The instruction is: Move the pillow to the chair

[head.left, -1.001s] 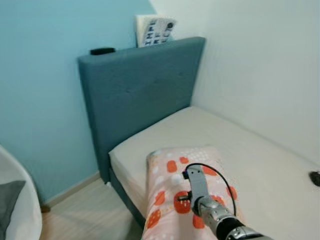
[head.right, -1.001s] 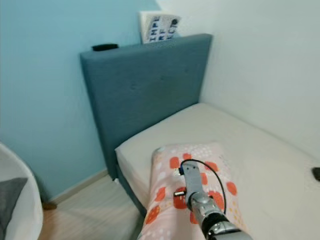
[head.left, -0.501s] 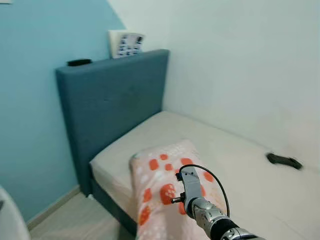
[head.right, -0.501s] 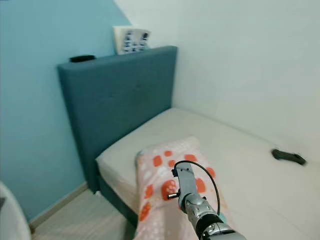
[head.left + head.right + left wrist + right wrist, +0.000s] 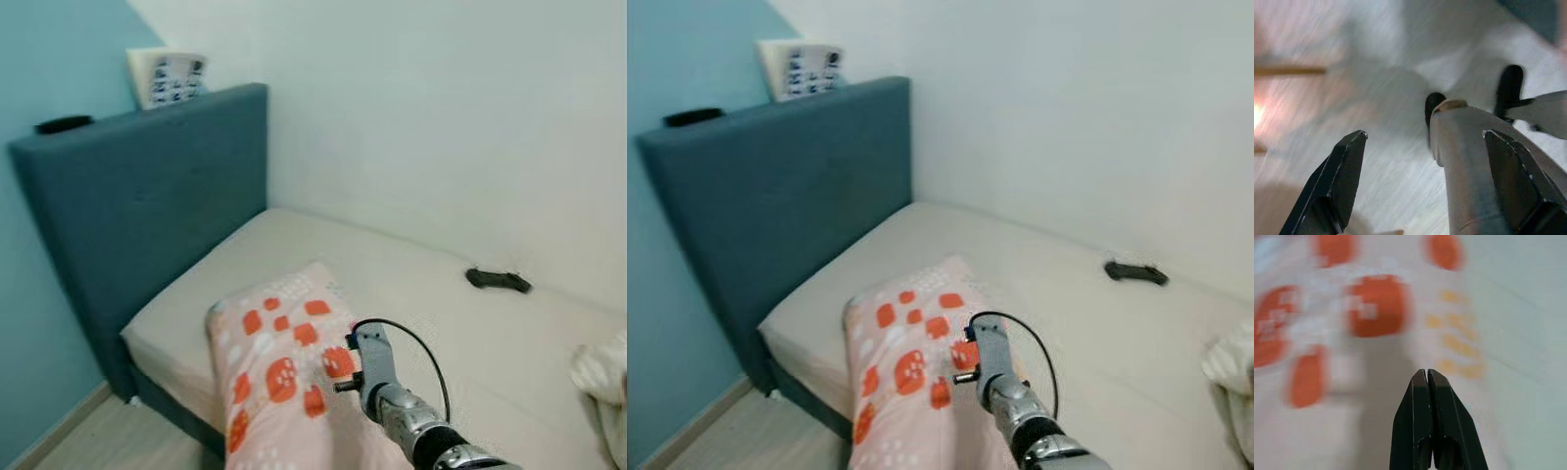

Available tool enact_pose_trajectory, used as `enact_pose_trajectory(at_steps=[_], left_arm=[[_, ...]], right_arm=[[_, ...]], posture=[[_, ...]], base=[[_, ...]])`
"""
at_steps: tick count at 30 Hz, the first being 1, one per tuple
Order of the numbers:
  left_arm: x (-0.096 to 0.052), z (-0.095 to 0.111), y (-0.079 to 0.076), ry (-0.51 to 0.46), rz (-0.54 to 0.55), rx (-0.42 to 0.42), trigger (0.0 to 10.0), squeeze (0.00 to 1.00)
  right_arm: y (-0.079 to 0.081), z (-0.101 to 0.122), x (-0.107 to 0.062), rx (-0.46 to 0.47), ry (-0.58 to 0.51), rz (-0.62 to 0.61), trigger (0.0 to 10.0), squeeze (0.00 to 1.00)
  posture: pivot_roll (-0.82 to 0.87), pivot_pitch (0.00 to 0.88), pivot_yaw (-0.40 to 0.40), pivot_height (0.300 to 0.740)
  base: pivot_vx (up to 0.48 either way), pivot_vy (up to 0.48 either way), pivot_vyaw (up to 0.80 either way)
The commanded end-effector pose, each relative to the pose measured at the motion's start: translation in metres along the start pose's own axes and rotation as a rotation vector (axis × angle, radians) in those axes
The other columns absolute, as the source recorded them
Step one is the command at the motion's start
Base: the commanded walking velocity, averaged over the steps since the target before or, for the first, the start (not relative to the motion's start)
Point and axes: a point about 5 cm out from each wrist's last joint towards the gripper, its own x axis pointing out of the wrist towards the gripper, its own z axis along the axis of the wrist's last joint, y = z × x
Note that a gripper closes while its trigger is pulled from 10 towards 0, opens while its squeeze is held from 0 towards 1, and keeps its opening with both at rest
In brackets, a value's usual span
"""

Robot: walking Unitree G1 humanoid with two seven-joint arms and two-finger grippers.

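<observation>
A pink pillow (image 5: 279, 367) with orange patches hangs over the near edge of the bed's mattress (image 5: 392, 264), and its upper end lies on the mattress. My right arm (image 5: 387, 397) reaches forward to the pillow's right side. In the right wrist view, my right gripper (image 5: 1426, 374) has its two black fingers pressed together above the pillow's fabric (image 5: 1371, 308), with nothing between them. My left gripper (image 5: 1425, 133) stands open with nothing between its fingers, over a blurred pale surface, beside a silver part of the robot (image 5: 1474, 161).
A dark blue headboard (image 5: 147, 196) stands at the left against a blue wall, with a patterned white box (image 5: 167, 76) and a black item (image 5: 64, 124) on top. A black object (image 5: 498, 280) lies on the mattress by the white wall. White cloth (image 5: 602, 367) lies at the right.
The camera has swung to the right: the headboard shifted left and the white chair left the picture. The pillow stayed in place on the bed while my right gripper moved toward its right side.
</observation>
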Motion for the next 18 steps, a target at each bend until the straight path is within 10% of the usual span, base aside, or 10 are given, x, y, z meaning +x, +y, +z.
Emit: enact_pose_trajectory(at_steps=[1,11,12,13,18], left_arm=[[-0.002,-0.015,-0.001,0.055,-0.007,0.020,10.0,0.00],[-0.002,-0.015,0.000,0.055,-0.004,0.026,10.0,0.00],[-0.002,-0.015,0.001,0.056,-0.003,0.028,10.0,0.00],[-0.002,-0.015,0.001,0.055,-0.002,0.029,10.0,0.00],[-0.002,-0.015,0.002,0.055,-0.001,0.034,10.0,0.00]], right_arm=[[0.003,-0.003,0.000,0.013,0.008,0.006,10.0,0.00],[0.011,0.003,0.000,0.058,-0.044,0.062,10.0,0.00],[0.016,0.007,0.000,0.083,-0.071,0.113,10.0,0.79],[0.022,0.009,0.000,0.097,-0.082,0.166,10.0,0.97],[0.038,0.012,-0.001,0.109,-0.103,0.297,10.0,1.00]], posture=[[0.11,0.058,-0.088,0.740],[0.10,0.059,-0.085,0.740],[0.10,0.060,-0.084,0.740],[0.10,0.060,-0.084,0.740],[0.10,0.059,-0.081,0.740]], base=[[0.000,0.000,-0.76],[0.000,0.000,-0.68],[0.000,0.000,0.00],[0.000,0.000,0.00],[0.000,0.000,0.00]])
